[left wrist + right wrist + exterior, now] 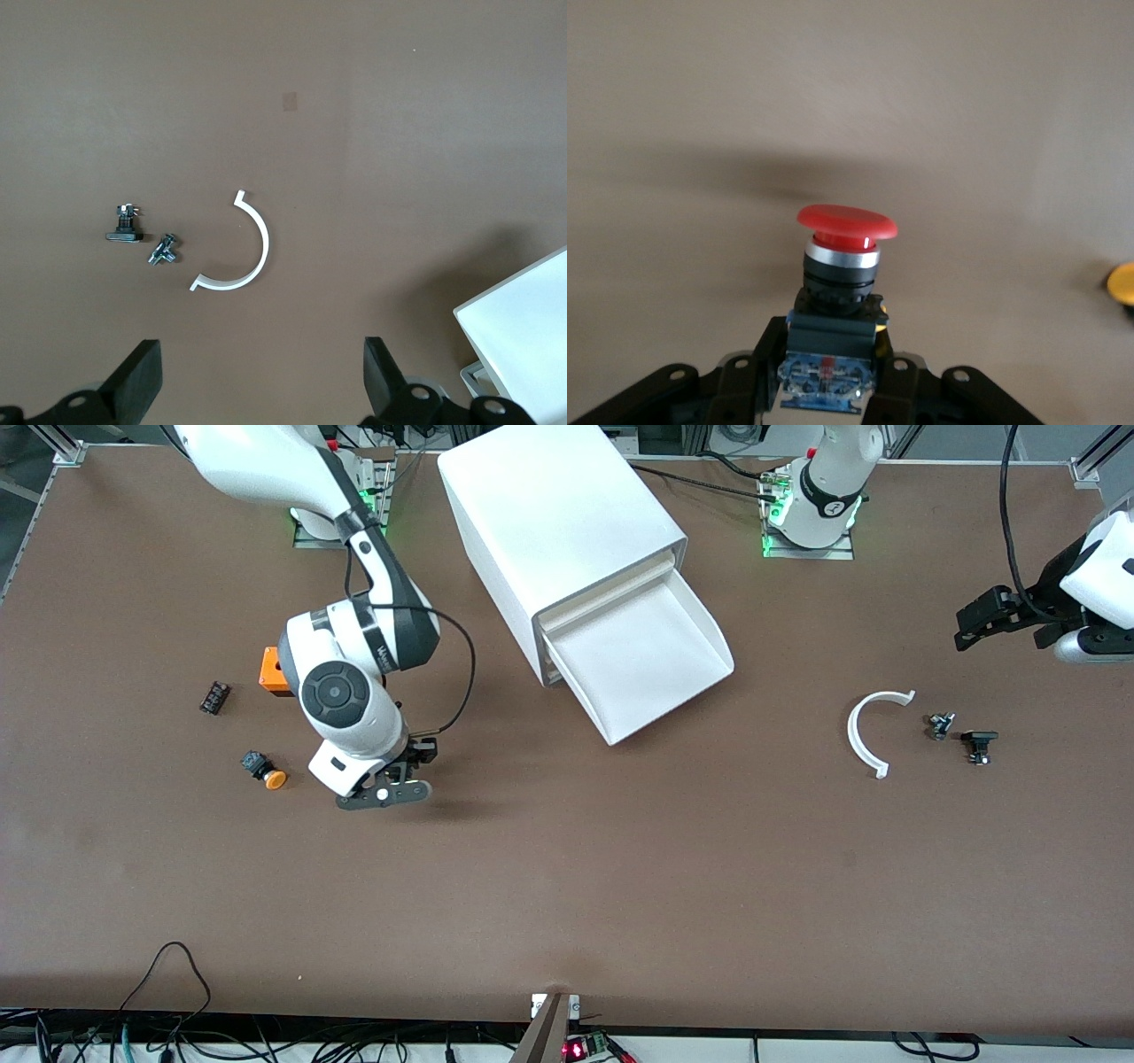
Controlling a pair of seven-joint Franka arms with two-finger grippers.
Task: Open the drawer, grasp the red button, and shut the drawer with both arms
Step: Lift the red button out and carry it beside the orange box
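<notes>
1. The small push button with a red mushroom cap and black blocky body (pixel 840 283) sits clamped by its body in the right gripper (pixel 830 372), above bare brown table (pixel 567 886).
2. Only the right wrist view shows the button; the front view hides it under the right gripper (pixel 386 790).
3. The wide shallow white plastic drawer (pixel 647 660) stands pulled out.
4. The left gripper (pixel 257 376) waits, fingers wide apart, near a white curved plastic strip (pixel 237 250).

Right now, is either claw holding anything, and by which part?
The right claw holds the red button by its black body, cap pointing away. The left claw is open, holding nothing.
</notes>
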